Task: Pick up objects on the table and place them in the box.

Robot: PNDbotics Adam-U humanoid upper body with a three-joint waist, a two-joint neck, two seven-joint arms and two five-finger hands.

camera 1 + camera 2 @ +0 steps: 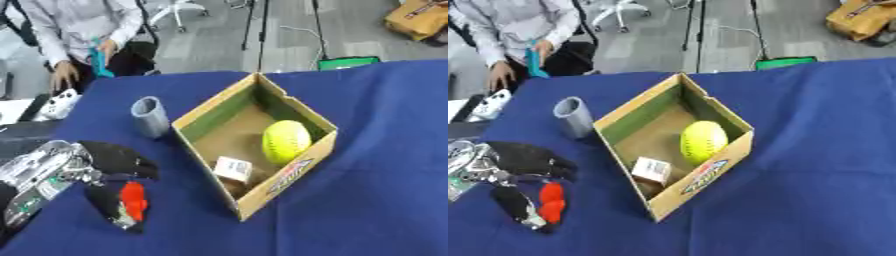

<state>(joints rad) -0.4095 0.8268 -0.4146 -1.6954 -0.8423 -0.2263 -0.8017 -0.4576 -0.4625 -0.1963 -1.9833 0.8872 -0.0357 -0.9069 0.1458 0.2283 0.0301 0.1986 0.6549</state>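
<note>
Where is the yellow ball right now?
The yellow ball is inside the cardboard box in the middle of the table, against its right wall, with a small white carton beside it on the left.

Grey floor [219, 45] beyond the blue-clothed table [385, 150], white swivel-chair base [179, 12], dark stand legs [261, 35].

Even, bright overhead light with soft shadows inside the box [302, 112]; both views are blurry throughout.

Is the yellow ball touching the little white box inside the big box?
Apart. In the right eye view, brown floor shows between the yellow ball and the little white box.
</note>
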